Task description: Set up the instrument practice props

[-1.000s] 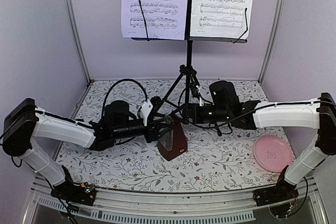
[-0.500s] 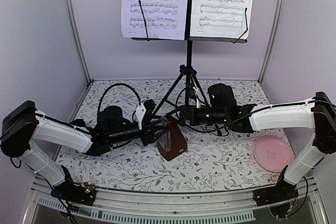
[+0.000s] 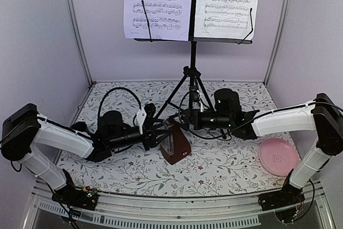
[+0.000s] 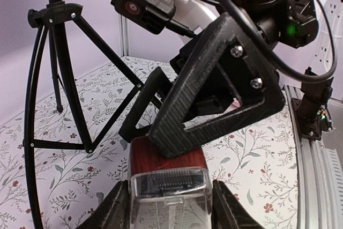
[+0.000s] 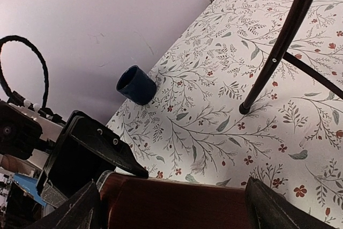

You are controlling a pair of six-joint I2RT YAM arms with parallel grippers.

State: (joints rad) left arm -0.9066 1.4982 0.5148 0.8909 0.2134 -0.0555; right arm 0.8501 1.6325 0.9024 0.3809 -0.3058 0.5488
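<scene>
Metronome [image 3: 176, 144] stands on the table [image 3: 225, 170] just in front of the music stand [image 3: 193, 68] legs, between my two arms. The left wrist view cuts off its base, and the right wrist view shows only a strip of its red wood along the bottom edge.

Hard to read:
- The two sheets [image 3: 158, 4] run out of the top of the overhead view.
- The sheets cover most of the stand's desk, and only its lower lip shows.
- My wrists and cables block parts of the tripod legs.
- The pendulum behind the clear front cover is a blur.
- The mug [image 5: 136, 85] shows only in the right wrist view, by the wall. I can't tell if it is upright or tipped.

Metronome look: small dark-red wooden pyramid, glossy, with a clear front panel facing the left arm.

Left gripper [image 3: 161, 137]: jaws pinch the metronome, one finger on each side of the clear front.

Right gripper [image 3: 185, 117]: jaws are spread wide and straddle the metronome's upper part. I can't tell if the pads touch the wood.

Pink plate [image 3: 278, 156] sits well apart, near my right base.
</scene>
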